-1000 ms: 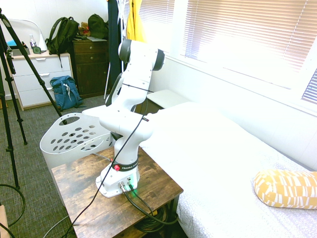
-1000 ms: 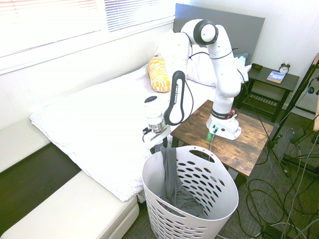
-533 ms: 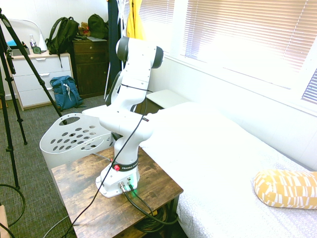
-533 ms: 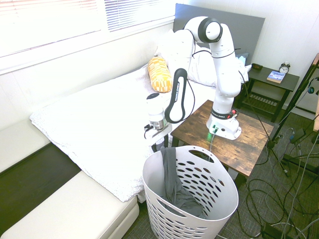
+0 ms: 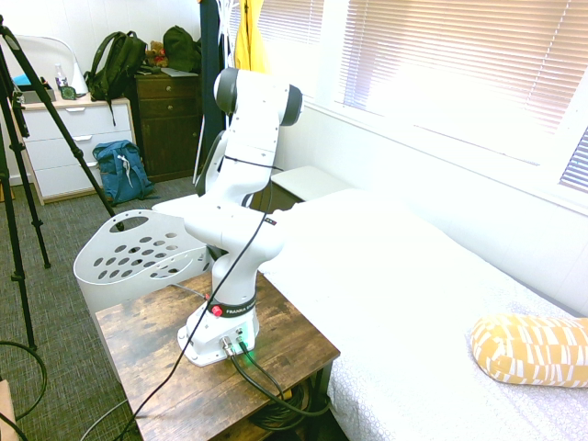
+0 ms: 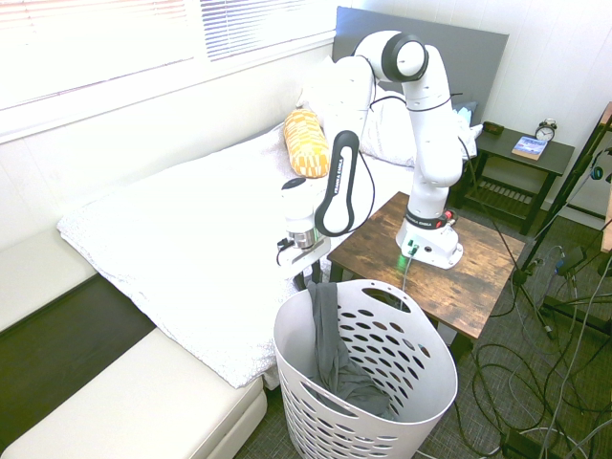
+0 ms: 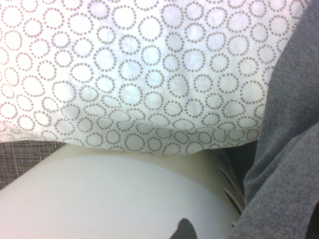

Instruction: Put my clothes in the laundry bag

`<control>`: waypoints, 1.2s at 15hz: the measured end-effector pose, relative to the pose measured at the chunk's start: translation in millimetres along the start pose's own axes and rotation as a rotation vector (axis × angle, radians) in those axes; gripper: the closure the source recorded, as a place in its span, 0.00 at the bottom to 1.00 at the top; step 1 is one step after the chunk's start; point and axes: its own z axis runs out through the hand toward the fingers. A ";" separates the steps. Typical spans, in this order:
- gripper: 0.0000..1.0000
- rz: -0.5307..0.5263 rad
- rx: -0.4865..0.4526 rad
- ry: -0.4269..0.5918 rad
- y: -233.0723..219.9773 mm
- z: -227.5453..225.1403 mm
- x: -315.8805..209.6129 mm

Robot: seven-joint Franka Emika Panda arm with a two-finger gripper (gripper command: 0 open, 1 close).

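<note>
The clothes (image 6: 330,344), a dark grey soft garment, hang over the far rim of the laundry bag (image 6: 421,382), a white holed basket, and trail down inside it. My gripper (image 6: 309,277) hovers just above that rim, right over the garment's top end; whether it touches the cloth is unclear. In the wrist view the grey garment (image 7: 291,149) fills one side, beside the basket's white rim (image 7: 109,199). The other exterior view shows the basket (image 5: 138,253) behind the arm, with the gripper hidden.
The bed (image 6: 191,220) with a yellow patterned pillow (image 6: 306,142) lies beside the basket. A wooden side table (image 6: 478,277) stands on its other side and a white bench (image 6: 124,411) at the bed's foot. A blue backpack (image 5: 119,170) rests by the dresser.
The arm's elbow has shifted and the gripper has risen slightly above the basket rim. The garment stays draped over the rim.
</note>
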 end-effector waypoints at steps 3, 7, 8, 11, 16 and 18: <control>1.00 0.006 0.000 -0.004 0.4 -0.5 1.8; 1.00 0.014 0.006 -0.004 1.5 -11.1 6.9; 1.00 0.018 0.008 -0.004 1.0 -18.3 8.6; 1.00 0.019 0.031 0.008 -1.0 -56.9 8.5; 1.00 -0.046 0.104 0.069 12.0 -141.8 -30.6; 1.00 -0.097 0.125 0.100 33.2 -169.9 -82.8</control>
